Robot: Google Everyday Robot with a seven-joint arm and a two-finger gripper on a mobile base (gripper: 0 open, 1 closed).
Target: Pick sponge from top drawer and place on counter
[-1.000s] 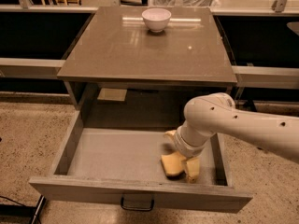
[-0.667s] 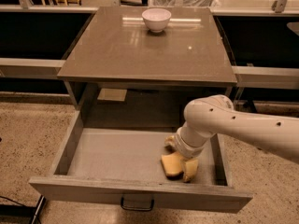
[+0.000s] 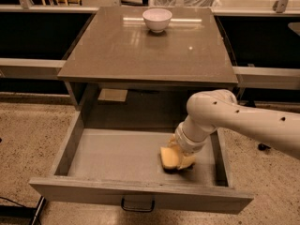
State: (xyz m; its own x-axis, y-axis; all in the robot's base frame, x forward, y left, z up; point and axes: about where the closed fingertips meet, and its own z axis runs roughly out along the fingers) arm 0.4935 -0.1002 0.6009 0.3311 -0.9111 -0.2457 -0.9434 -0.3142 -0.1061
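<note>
The top drawer stands pulled open below the counter, its grey front panel and dark pull handle nearest the camera. The yellow-orange sponge is at the right front of the drawer floor. My gripper reaches down into the drawer from the right and is right at the sponge, touching or covering its right side. The white arm hides the wrist and part of the sponge.
A white bowl stands at the back middle of the counter. A flat tan piece lies in the cabinet recess behind the drawer. Dark shelving flanks the cabinet on both sides. The floor is speckled.
The gripper and the sponge sit slightly higher in the picture than a second ago; the arm has hardly shifted. The drawer and the bowl have not moved.
</note>
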